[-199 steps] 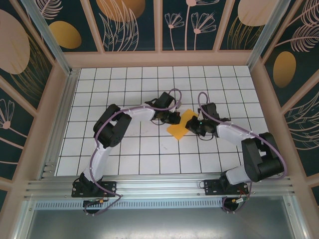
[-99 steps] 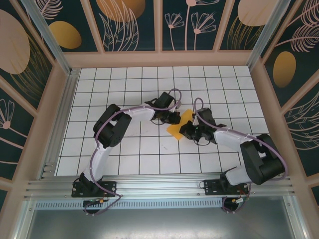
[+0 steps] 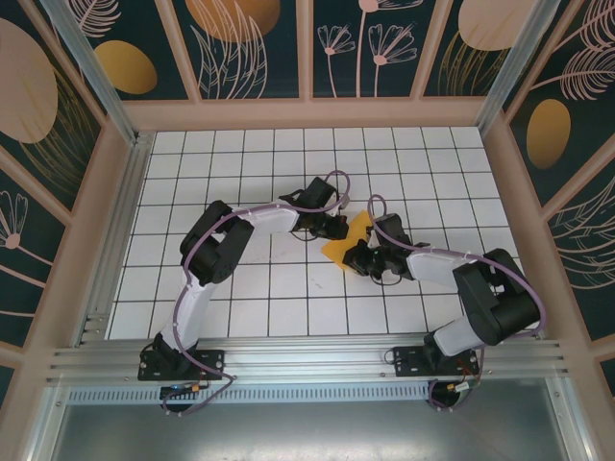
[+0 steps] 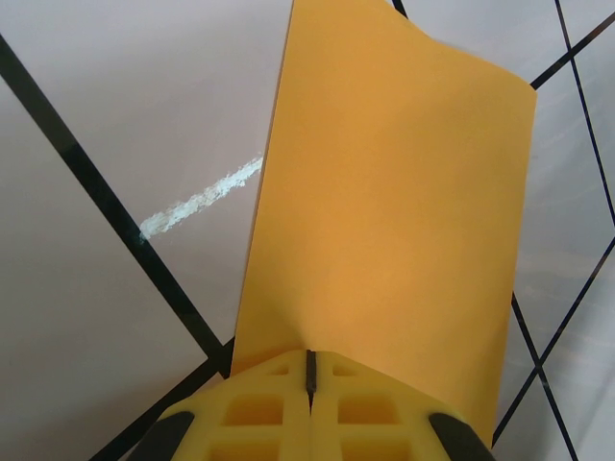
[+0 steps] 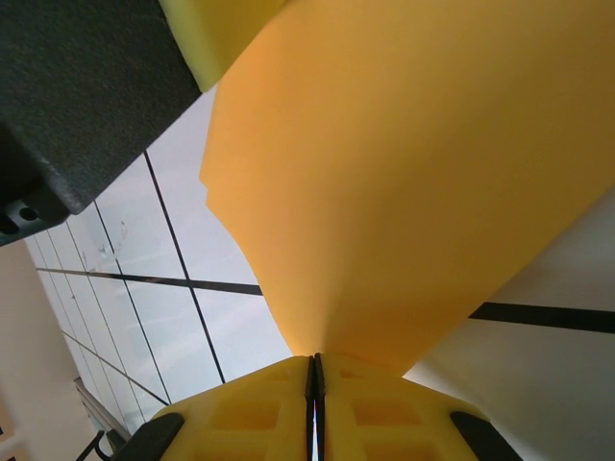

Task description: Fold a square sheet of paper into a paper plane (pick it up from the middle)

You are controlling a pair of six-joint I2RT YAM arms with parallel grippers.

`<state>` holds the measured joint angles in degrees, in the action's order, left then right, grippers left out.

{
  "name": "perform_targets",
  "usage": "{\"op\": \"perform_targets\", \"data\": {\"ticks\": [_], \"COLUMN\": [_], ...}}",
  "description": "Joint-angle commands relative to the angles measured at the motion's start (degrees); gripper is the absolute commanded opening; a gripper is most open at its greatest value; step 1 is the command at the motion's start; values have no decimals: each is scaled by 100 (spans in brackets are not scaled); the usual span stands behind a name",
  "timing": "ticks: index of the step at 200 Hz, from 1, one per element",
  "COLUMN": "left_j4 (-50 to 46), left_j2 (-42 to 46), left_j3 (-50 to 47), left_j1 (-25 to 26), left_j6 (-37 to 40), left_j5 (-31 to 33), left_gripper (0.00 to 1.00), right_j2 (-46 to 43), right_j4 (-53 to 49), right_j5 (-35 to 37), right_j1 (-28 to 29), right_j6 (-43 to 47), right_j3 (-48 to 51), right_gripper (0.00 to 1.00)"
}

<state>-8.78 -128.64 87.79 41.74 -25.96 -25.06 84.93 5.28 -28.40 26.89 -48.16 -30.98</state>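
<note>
Orange square sheet of paper point(image 3: 356, 228) is pinched twice: left gripper point(image 3: 337, 229) at its 10 o'clock side, right gripper point(image 3: 355, 258) at 5 o'clock.

Square sheet of paper point(image 3: 354, 233) over the table point(image 3: 240, 288), left gripper point(image 3: 336, 229) at its far-left, right gripper point(image 3: 357, 257) at its near-right.

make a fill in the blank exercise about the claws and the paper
The left claw is shut on the ____ sheet of paper.
The right claw is ____ on the same sheet.
The sheet is held by ____ claws at once.
The white table carries a black ____ of lines.
Missing: orange; shut; two; grid
</note>
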Motion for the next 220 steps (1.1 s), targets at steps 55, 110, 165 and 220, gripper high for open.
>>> {"op": "perform_targets", "data": {"ticks": [55,110,165,220], "left_j4": [-169,-169,-232,-349], "left_j2": [-314,-354,-424,-464], "left_j3": [107,156,246,342], "left_j1": [-17,-24,-17,-21], "left_j6": [8,63,90,119], "left_j5": [71,38,74,186], "left_gripper": [2,2,2,2], "right_j2": [407,555,1018,147], "right_j4": [502,616,242,171], "right_j5": [-15,84,436,193], "right_j1": [54,40,35,53], "right_j6": [-10,18,0,46], "right_j3": [44,15,4,-49], "right_gripper": [14,14,12,13]}}
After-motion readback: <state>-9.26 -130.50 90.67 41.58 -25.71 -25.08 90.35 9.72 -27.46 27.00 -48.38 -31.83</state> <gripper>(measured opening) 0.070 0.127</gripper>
